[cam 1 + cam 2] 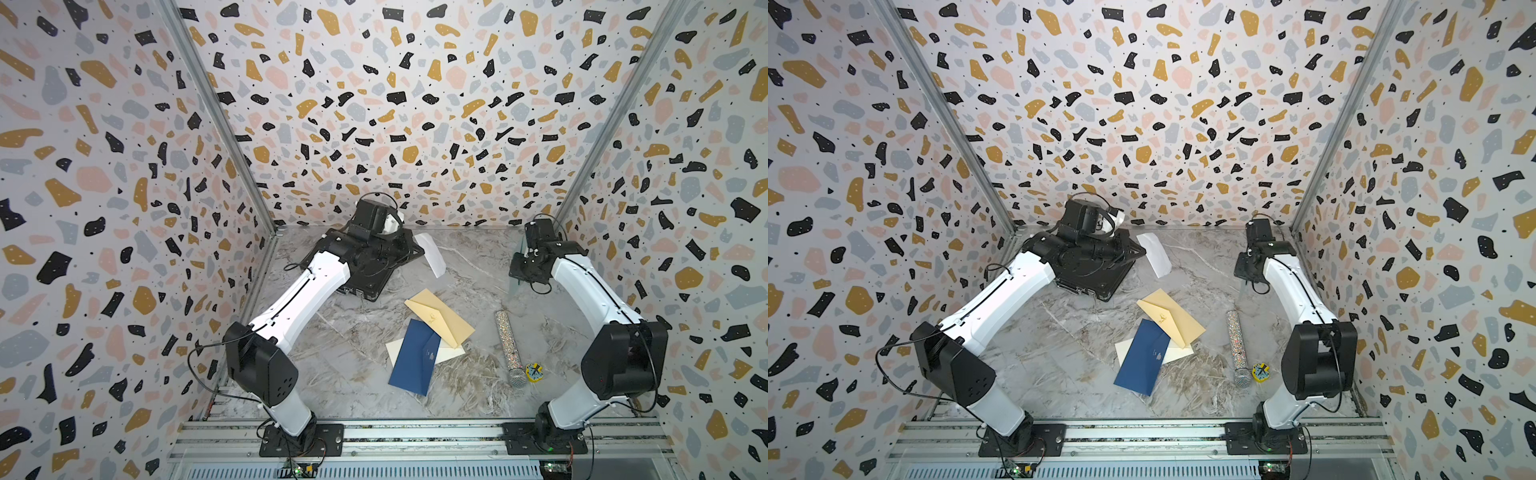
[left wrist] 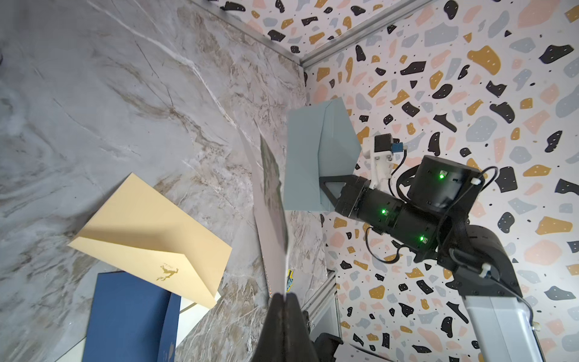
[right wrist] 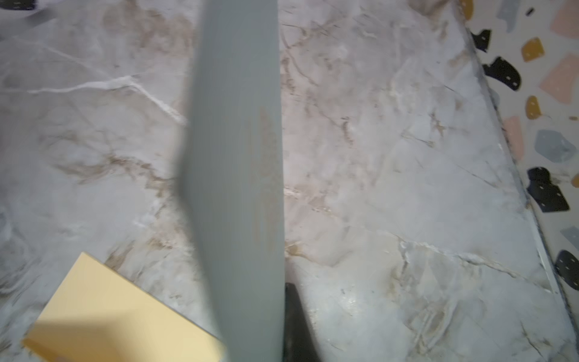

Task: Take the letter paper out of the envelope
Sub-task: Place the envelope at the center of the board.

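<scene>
Left fingers: pressed together, pinching the letter paper by its edge.
Right fingers: pinching the grey envelope, well apart from the paper.

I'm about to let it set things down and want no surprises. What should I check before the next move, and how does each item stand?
1. Left gripper shut on the letter paper: ok.
2. Right gripper shut on the grey envelope: ok.
3. Paper fully out of that envelope: ok; both top views show bare table between them.
4. Nothing else inside the grey envelope: cannot tell.
5. Bare table beside the paper for setting it down: ok.
6. Yellow envelope and blue envelope lie on the table, apart from both grippers: ok.
</scene>
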Motion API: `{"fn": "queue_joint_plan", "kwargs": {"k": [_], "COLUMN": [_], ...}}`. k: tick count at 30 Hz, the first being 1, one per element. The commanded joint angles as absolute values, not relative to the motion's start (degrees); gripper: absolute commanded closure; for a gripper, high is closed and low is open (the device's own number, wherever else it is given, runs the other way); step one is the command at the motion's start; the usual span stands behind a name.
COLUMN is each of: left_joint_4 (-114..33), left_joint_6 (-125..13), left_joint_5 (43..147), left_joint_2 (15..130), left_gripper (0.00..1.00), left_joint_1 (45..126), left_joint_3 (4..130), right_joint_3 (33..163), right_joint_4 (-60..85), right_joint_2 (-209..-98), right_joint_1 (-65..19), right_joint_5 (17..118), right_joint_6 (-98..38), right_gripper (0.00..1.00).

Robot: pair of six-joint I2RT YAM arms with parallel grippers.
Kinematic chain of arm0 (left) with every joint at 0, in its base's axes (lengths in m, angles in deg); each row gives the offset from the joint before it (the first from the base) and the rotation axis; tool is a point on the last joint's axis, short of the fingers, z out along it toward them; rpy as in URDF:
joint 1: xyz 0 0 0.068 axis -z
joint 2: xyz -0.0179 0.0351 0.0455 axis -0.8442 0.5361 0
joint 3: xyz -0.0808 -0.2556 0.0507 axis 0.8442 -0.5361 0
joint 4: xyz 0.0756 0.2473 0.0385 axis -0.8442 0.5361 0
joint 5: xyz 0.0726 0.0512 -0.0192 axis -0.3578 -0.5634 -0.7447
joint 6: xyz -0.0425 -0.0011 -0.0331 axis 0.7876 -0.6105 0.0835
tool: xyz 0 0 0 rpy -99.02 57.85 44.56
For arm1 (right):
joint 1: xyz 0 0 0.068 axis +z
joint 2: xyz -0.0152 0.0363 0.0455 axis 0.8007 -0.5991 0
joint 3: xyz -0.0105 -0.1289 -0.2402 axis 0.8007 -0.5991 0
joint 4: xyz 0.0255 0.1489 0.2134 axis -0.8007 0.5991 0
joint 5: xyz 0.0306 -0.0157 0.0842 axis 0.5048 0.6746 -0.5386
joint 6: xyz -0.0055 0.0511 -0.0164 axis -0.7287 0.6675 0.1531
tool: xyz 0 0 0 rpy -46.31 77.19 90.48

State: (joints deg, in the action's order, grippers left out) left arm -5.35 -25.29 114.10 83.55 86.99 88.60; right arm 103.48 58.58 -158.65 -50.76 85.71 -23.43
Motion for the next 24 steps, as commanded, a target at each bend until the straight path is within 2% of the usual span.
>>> {"fn": "queue_joint_plan", "kwargs": {"k": [1,3,6,19,20,24], "left_joint_4": [-8.89,-9.48,-9.99,-9.98,-10.06,-10.67], "left_joint_6": [-25.58,-25.49,-25.64,-27.26,-27.24,-27.01], "left_joint_5": [116.21,116.73,117.90,119.49,119.62,120.08], "left_joint_2": [81.31,81.26,81.31,81.99,82.19,82.62], "left_gripper": [1.00,1.00,1.00,1.00,1.00,1.00], "left_joint_1": [87.03,87.01,87.13,87.16,87.12,87.18], "left_joint_3": [86.19,84.86,83.52,82.88,82.87,82.90], "right_joint_3": [101.40,100.24,100.82,93.29,93.20,93.59], "right_joint_4": [57.98,54.55,54.70,59.16,59.34,60.02], "right_joint_2": [-158.12,-159.10,-161.92,-161.07,-161.43,-162.03], "right_joint_1": [-55.60,-58.61,-61.57,-64.08,-64.09,-64.10], "right_joint_5": [79.04,71.49,67.13,74.24,75.30,79.00], "right_joint_6": [-25.38,-25.76,-27.42,-35.86,-36.65,-37.63], "right_gripper": [1.00,1.00,1.00,1.00,0.99,0.81]}}
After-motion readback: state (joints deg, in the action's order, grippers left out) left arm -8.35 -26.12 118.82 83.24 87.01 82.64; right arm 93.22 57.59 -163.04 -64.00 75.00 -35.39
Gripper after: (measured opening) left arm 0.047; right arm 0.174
